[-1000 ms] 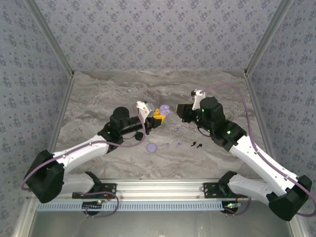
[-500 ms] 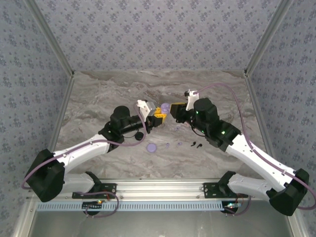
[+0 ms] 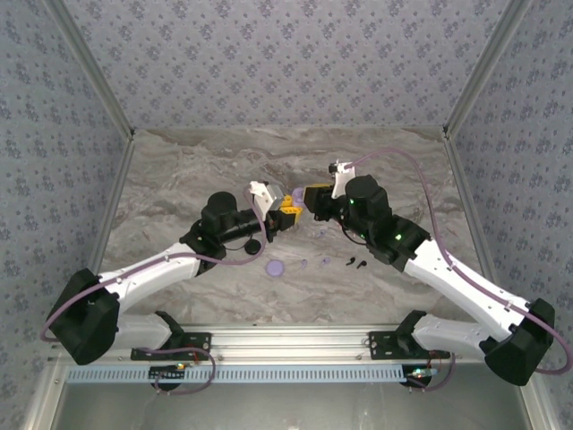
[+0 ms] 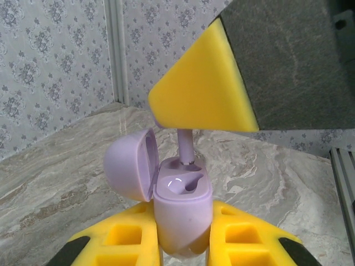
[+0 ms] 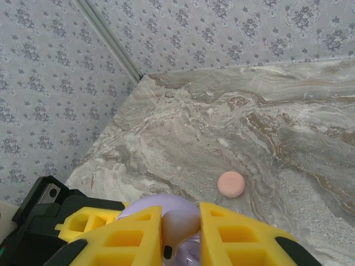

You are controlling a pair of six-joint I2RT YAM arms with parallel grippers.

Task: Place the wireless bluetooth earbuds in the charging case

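Now L pincer (image 4: 183, 235) clamps open purple case (image 4: 182, 208); R pincer (image 5: 180, 228) pinches earbud (image 4: 185, 145) just over it.

The charging case (image 4: 182, 213) is lilac, the table (image 5: 266, 127) grey-marbled, the walls (image 3: 286, 63) floral, the disc (image 5: 231, 184) pink.

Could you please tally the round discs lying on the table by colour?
purple disc: 1
pink disc: 1
black disc: 1
Total: 3
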